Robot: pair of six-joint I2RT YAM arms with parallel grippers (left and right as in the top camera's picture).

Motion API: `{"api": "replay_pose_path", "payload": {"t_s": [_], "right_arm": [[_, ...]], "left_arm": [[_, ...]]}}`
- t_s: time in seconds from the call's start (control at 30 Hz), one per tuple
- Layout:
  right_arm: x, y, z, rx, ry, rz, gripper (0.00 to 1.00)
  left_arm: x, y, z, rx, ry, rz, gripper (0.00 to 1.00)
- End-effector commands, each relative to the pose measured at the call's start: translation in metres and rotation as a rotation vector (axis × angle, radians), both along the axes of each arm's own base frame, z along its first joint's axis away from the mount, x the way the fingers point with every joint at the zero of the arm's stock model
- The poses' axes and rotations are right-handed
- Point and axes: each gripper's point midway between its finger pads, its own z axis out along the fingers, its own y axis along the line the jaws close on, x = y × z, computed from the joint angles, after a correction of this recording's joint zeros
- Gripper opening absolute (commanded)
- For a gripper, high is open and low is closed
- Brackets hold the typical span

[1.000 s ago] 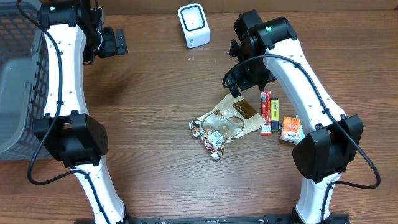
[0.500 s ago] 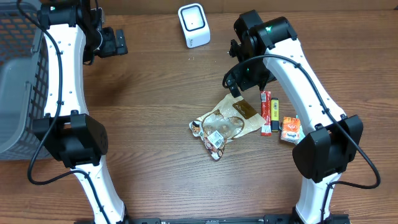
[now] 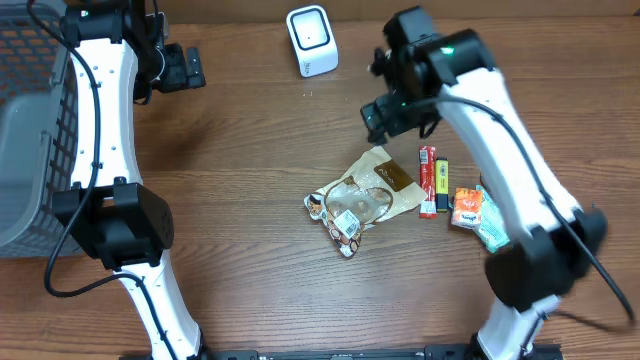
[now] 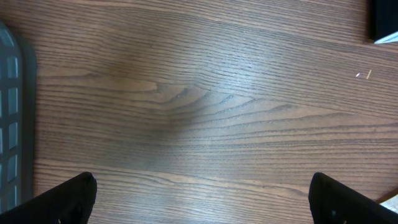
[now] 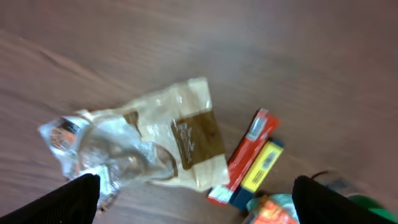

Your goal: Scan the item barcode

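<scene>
1. Found bag [image 3: 362,195] crumpled flat on bench [image 3: 250,270], nearest the robot's base and touched by neither tool. Judged it the likely item to scan. Risked pinching only loose film and dropping it on the lift.
2. Noted red stick [image 3: 427,168], yellow pack [image 3: 441,192] and orange packet [image 3: 466,208] just beside bag's right edge. Risked snagging or dragging one of these on a wide-spread descent.
3. Saw right tool [image 3: 392,112] hanging above bench just beyond bag's far corner, released, spread wide, grasping nothing. Looked smeared in overhead and right wrist views alike, so judged aim uncertain.
4. Saw left tool [image 3: 186,68] farther off at left, near basket [image 3: 30,150], likewise released and empty, well apart from bag.
5. Placed scanner [image 3: 312,42] farthest, at bench's back edge. Risked presenting bag with code creased or turned away, giving no read.
6. Got from overhead both arms, scanner, basket and a pale label [image 3: 347,222] at bag's near end, too small to read. Got from right wrist view bag and stick close up, but no scanner. Got from left wrist view only bare wood, a sliver of basket and the edges of scanner and bag.
</scene>
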Motion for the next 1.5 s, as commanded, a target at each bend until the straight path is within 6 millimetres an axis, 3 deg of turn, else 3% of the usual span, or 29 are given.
{"api": "replay_pose_path", "payload": {"t_s": [0.0, 0.13, 0.37, 0.63, 0.77, 0.93, 1.2, 1.47], "right_arm": [[-0.024, -0.008, 0.086, 0.092, -0.216, -0.004, 1.0], [-0.06, -0.022, 0.149, 0.156, -0.383, -0.003, 1.0], [-0.127, -0.051, 0.238, 0.244, -0.687, 0.01, 1.0], [-0.195, -0.082, 0.277, 0.325, -0.943, -0.015, 1.0], [-0.213, -0.092, 0.27, 0.358, -1.058, -0.033, 1.0], [-0.223, -0.099, 0.229, 0.377, -1.139, -0.051, 1.0], [-0.216, -0.092, 0.167, 0.474, -1.288, -0.034, 1.0], [-0.208, -0.087, 0.145, 0.608, -1.57, 0.012, 1.0]], "left_arm": [[-0.001, -0.002, 0.002, 0.009, -0.004, -0.013, 1.0], [-0.001, -0.002, 0.002, 0.009, -0.004, -0.013, 1.0], [-0.001, -0.002, 0.002, 0.009, -0.004, -0.012, 1.0], [-0.001, -0.002, 0.002, 0.009, -0.004, -0.012, 1.0], [-0.001, -0.002, 0.002, 0.009, -0.004, -0.013, 1.0], [-0.001, -0.002, 0.002, 0.009, -0.004, -0.012, 1.0], [-0.001, -0.002, 0.002, 0.009, -0.004, -0.013, 1.0], [-0.001, -0.002, 0.002, 0.009, -0.004, -0.012, 1.0]]}}
